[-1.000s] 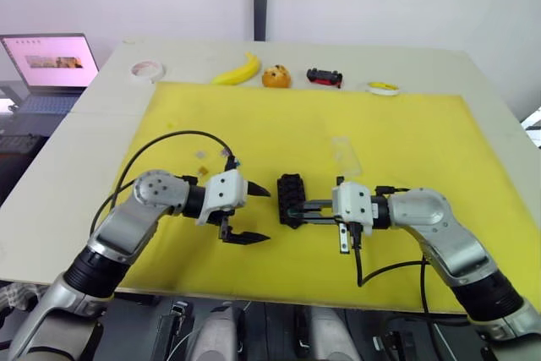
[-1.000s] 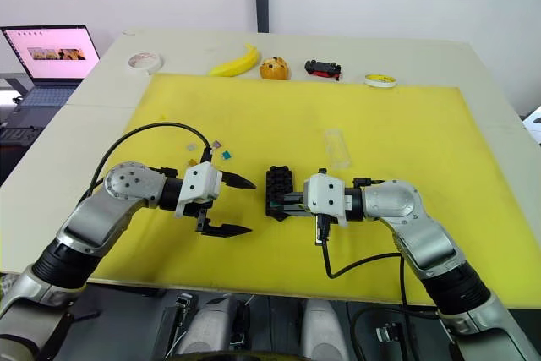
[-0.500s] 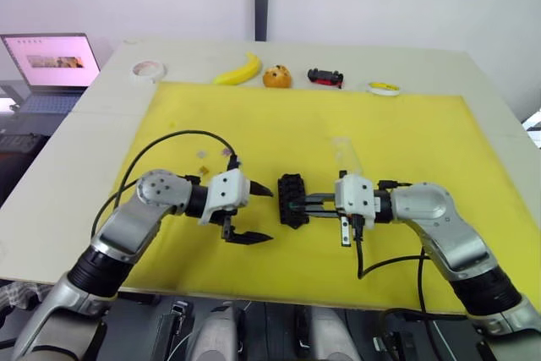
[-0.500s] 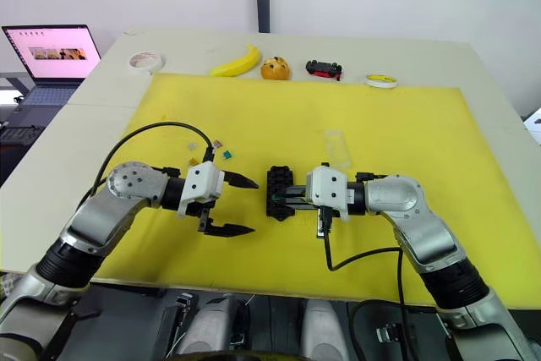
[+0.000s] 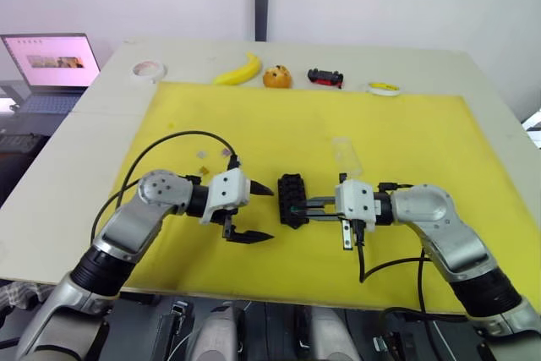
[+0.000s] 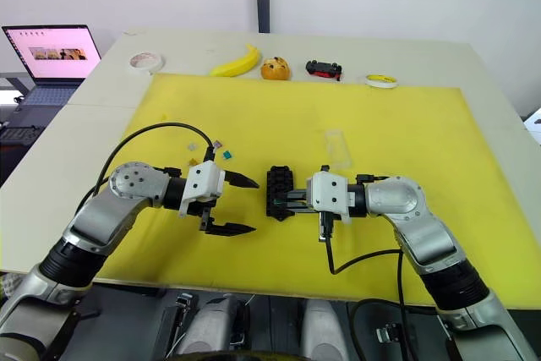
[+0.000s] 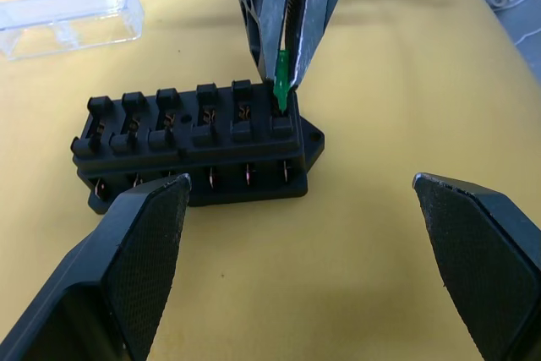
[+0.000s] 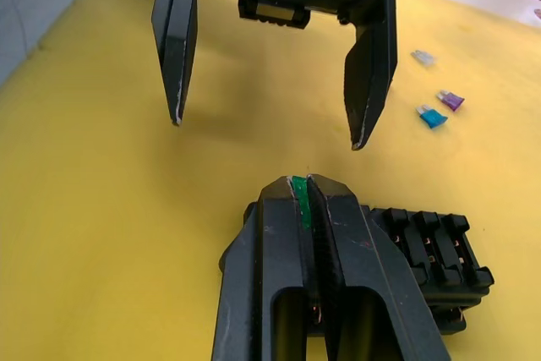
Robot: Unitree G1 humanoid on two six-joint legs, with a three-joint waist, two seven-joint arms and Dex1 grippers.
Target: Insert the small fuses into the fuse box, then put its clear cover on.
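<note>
On the yellow mat (image 5: 406, 133) mid-bench, the fuse box (image 7: 190, 145) sits between the arms; right gripper (image 7: 283, 82) has its jaws pinched on a green fuse (image 7: 281, 90) at the end slot, left gripper (image 5: 249, 213) has jaws wide apart, holding nothing. Fuse looks tiny, light, stiff, slippery plastic, so pinch the flat faces, push straight down; the light box may slide. Spare fuses (image 8: 439, 109) lie nearby, cover (image 7: 68, 16) just beyond the box.

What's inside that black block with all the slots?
The fuse box slots look empty, showing metal contacts. The right gripper presses a green fuse into the end slot; that slot's inside is covered.
</note>
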